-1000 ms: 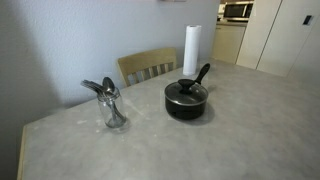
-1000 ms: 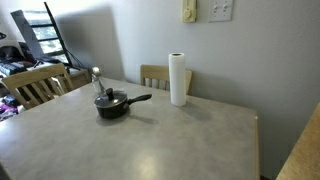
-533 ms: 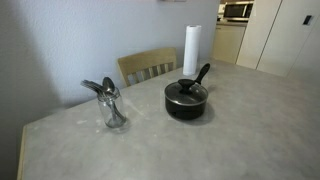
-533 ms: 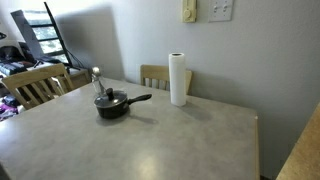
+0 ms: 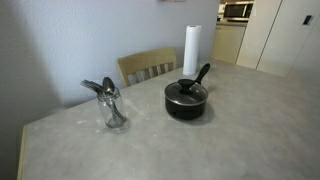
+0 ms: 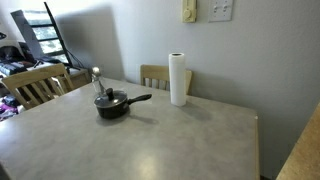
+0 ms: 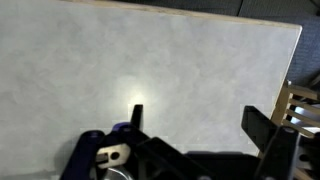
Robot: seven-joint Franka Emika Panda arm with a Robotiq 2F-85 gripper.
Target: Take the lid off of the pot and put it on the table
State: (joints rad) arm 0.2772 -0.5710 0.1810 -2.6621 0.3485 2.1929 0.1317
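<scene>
A black pot (image 5: pixel 187 103) with a long handle stands on the grey table (image 5: pixel 240 130), with its dark lid (image 5: pixel 186 92) on top. It shows in both exterior views; in the other it stands at the far left of the table (image 6: pixel 112 105). The arm and gripper are out of view in both exterior views. In the wrist view my gripper (image 7: pixel 196 112) is open and empty, its two dark fingers spread over bare tabletop (image 7: pixel 120 50). The pot is partly in the wrist view.
A glass with metal utensils (image 5: pixel 113 108) stands beside the pot. A white paper towel roll (image 5: pixel 191 50) stands at the back edge (image 6: pixel 178 79). Wooden chairs (image 5: pixel 148 65) (image 6: pixel 35 85) stand around the table. The table edge shows at the wrist view's right (image 7: pixel 296 60).
</scene>
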